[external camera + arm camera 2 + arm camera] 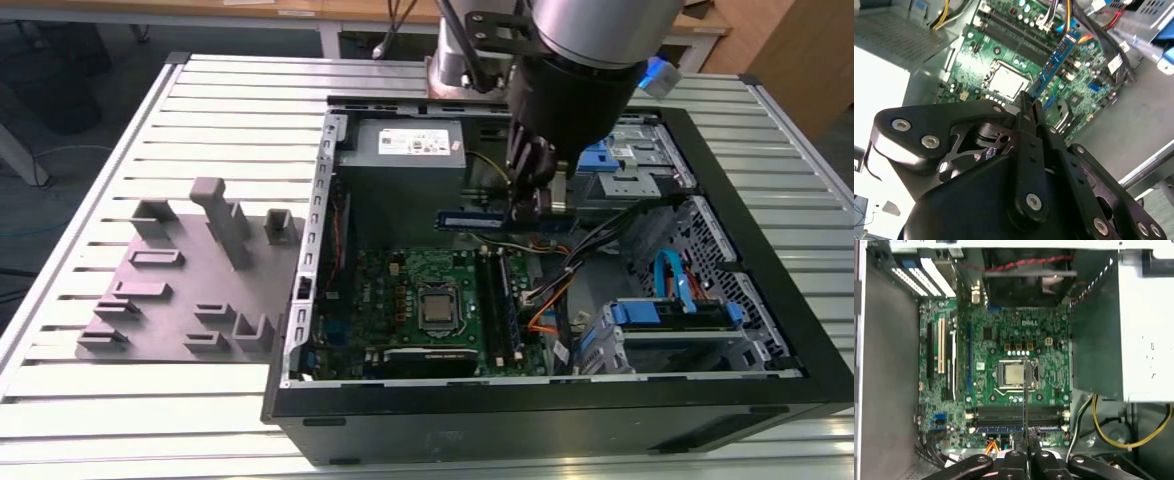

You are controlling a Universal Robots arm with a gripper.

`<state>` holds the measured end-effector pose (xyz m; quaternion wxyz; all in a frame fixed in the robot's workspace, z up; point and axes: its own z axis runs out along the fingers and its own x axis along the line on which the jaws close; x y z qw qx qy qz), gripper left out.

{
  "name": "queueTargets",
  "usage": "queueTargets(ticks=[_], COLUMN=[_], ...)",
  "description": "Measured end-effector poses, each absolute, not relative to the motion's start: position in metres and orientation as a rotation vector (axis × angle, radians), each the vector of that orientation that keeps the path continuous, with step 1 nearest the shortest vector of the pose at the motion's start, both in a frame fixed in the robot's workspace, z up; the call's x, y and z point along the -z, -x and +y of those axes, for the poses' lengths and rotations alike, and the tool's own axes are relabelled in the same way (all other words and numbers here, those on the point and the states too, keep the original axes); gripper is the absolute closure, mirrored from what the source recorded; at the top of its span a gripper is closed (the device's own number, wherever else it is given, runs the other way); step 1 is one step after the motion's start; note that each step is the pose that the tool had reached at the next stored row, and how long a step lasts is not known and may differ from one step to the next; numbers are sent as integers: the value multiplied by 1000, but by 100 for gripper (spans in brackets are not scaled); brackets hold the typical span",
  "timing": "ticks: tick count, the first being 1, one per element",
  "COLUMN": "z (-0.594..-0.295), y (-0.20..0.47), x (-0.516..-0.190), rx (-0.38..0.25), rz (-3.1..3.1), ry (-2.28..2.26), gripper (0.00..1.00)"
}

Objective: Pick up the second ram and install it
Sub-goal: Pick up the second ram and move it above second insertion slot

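Hauling the second ram (467,220) over the motherboard (400,290) right now, pinching the middle of it tight in the gripper (537,212), hanging clear above the board, not seated yet. Probably needing careful squaring-up with a free memory slot (1019,413) tbh.

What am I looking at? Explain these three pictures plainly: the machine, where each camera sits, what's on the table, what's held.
A robot arm's gripper hangs over an open computer case lying on a slatted table. The exterior view comes from a camera off the arm. Both wrist views come from cameras riding on the arm, looking at the green motherboard. On the exterior view's left sits a grey holder block. The gripper is shut on the second ram, a slim blue memory stick, above the motherboard.
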<state>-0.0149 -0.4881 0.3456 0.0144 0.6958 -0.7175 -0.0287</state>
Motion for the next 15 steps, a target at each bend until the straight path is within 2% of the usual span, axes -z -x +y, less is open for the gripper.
queueTargets(ticks=[15], z=[-488], y=[-5], x=[-321], rx=[92], rz=[-2233], ry=[-2165], gripper=[89])
